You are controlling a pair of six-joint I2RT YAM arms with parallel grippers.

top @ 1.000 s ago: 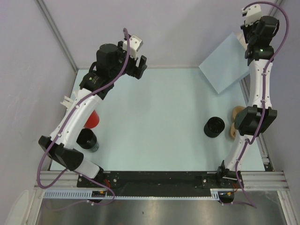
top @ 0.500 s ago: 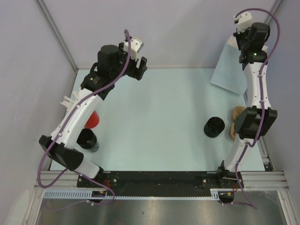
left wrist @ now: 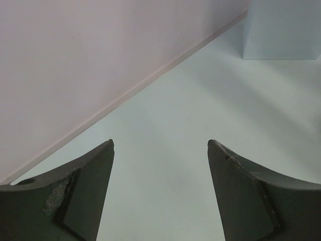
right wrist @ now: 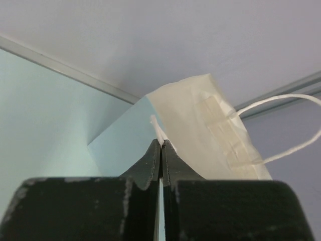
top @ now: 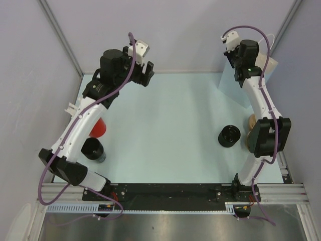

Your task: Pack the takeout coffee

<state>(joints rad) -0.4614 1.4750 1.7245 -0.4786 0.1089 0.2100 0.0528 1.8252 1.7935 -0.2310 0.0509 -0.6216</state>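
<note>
black takeout coffee [top: 229,136], pale-blue paper bag [top: 229,86]

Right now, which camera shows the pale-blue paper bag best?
The right wrist view: the paper bag fills the frame's middle, cream inside, taped white handle and blue outside clear, pinched in the shut right gripper. The top view shows only parts of the paper bag behind the right arm; the left wrist view catches one blue corner.
</note>
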